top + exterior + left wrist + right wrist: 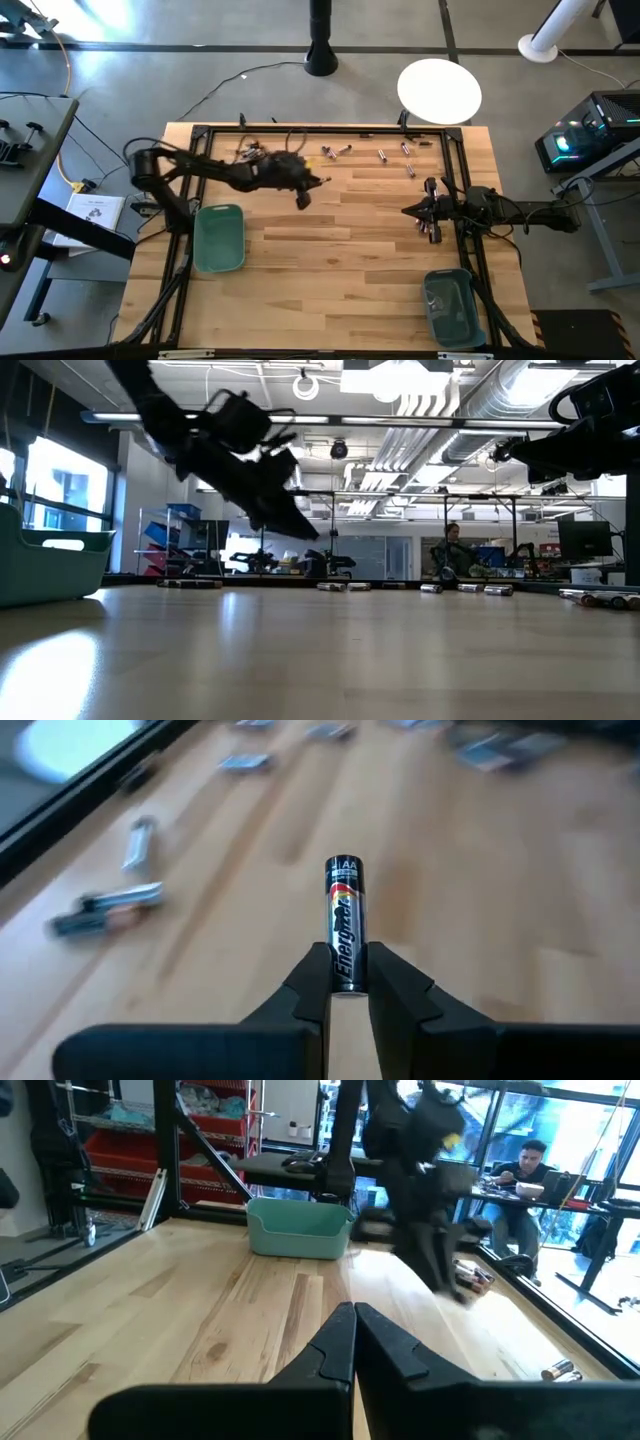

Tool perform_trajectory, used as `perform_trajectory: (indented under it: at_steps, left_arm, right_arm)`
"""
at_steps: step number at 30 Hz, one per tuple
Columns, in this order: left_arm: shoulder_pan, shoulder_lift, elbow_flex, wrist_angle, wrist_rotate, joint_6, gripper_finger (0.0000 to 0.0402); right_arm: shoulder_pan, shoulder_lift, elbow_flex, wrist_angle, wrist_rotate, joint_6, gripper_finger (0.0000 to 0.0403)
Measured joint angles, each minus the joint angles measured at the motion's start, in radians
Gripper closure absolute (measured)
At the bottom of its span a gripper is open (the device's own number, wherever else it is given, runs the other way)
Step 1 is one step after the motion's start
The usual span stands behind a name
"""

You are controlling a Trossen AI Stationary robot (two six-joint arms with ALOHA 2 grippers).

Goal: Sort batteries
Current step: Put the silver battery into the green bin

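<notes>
Wooden table [330, 250] seen from above: loose batteries [336, 151] lie scattered along its far edge, with a small cluster by the right edge just beside the right gripper [408, 210]. The left gripper [303, 200] hangs over the far-middle of the wood, between the far edge and the left teal bin [219, 238] at the left edge. A second teal bin [449, 305] sits at the near right corner. Whether either bin holds anything I cannot tell.

Level with the tabletop, a row of batteries lines the far edge and the left arm hangs clear above the wood.

From the left wrist, the fingers [300, 995] are clamped on one AA battery [344, 925], its free end pointing forward, lifted off the surface.

From the right wrist, the right gripper's fingers are together and hold nothing; it waits above the wood.

My judgement: sorting is at an early or middle stage. One cell is in hand and not yet binned, and many remain on the table.
</notes>
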Motion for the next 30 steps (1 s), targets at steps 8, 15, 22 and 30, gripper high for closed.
perform_trajectory:
  at_steps: [8,15,22,30]
  left_arm:
    - [0.011,-0.184,-0.257,0.323,0.362,-0.114,0.037]
    - [-0.032,-0.329,-0.349,0.482,0.509,-0.225,0.037]
    - [-0.107,-0.455,-0.379,0.522,0.644,-0.316,0.037]
    - [-0.238,-0.593,-0.388,0.427,0.617,-0.413,0.037]
  right_arm:
    - [0.0,0.0,0.0,0.0,0.0,0.0,0.0402]
    - [0.0,0.0,0.0,0.0,0.001,0.0,0.0402]
    - [0.0,0.0,0.0,0.0,0.001,0.0,0.0402]
    - [0.0,0.0,0.0,0.0,0.0,0.0,0.0402]
